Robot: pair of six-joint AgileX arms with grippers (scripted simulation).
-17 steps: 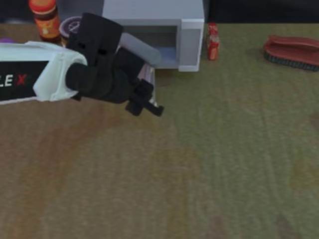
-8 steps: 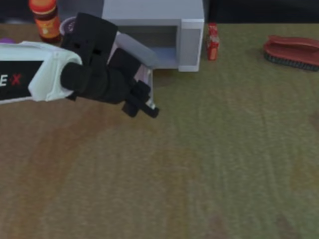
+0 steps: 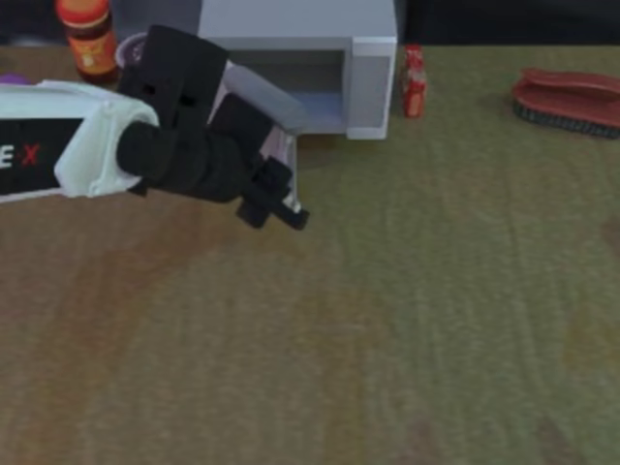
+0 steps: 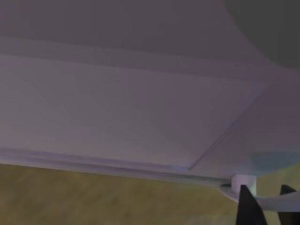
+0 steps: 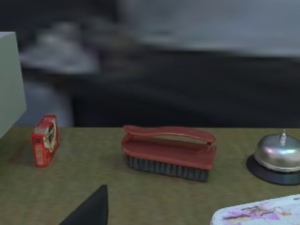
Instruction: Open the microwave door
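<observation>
The silver-grey microwave (image 3: 320,29) stands at the back of the table, its cavity showing dark. The microwave door (image 3: 287,153) is swung out towards the front on its left side. In the left wrist view the door (image 4: 122,112) fills most of the picture. Its pale bar handle (image 4: 276,202) sits between my two dark fingertips (image 4: 247,208). My left gripper (image 3: 279,207) is at the door's free edge, shut on that handle. My right gripper (image 5: 93,212) is parked outside the top view; only a dark corner of it shows in the right wrist view.
An orange-lidded jar (image 3: 87,39) and a dark round lid (image 3: 134,50) stand left of the microwave. A small red box (image 3: 414,82) is right of it. A red brush (image 3: 570,99) lies at the far right, next to a silver bell (image 5: 279,157) and a printed white object (image 5: 262,213).
My left arm has drawn a little to the left with the handle, and the door has swung slightly wider. Over the last half second almost nothing moved.
</observation>
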